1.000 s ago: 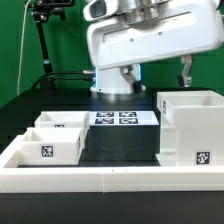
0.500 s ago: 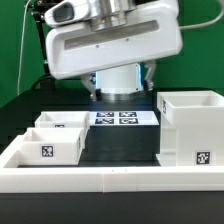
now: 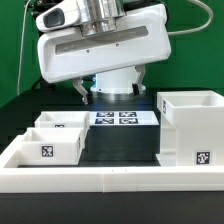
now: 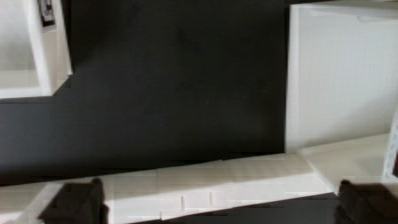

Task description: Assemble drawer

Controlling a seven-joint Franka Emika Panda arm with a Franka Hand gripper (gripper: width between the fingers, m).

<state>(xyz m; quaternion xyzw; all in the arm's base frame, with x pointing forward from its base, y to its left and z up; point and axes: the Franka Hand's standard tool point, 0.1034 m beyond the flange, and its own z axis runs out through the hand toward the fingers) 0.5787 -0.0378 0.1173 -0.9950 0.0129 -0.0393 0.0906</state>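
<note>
Two trays [image 3: 50, 146] and the housing [image 3: 190, 130] edge a dark table [image 3: 120, 146] lane (gripper [image 4: 217, 200] fingers spread, holding nothing)

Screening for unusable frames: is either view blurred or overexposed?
Exterior view: evenly lit and sharp, edges of the small white plastic tray crisp. Wrist view: soft all over, the tall white hollow plastic housing pale but with its edges still showing.

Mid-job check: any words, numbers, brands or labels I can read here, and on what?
No readable words, numbers or brands in either view.
Only square black-and-white coded tags, no lettering: two on the tall white plastic box housing, two on the near small white tray, several on the flat white marker board.
</note>
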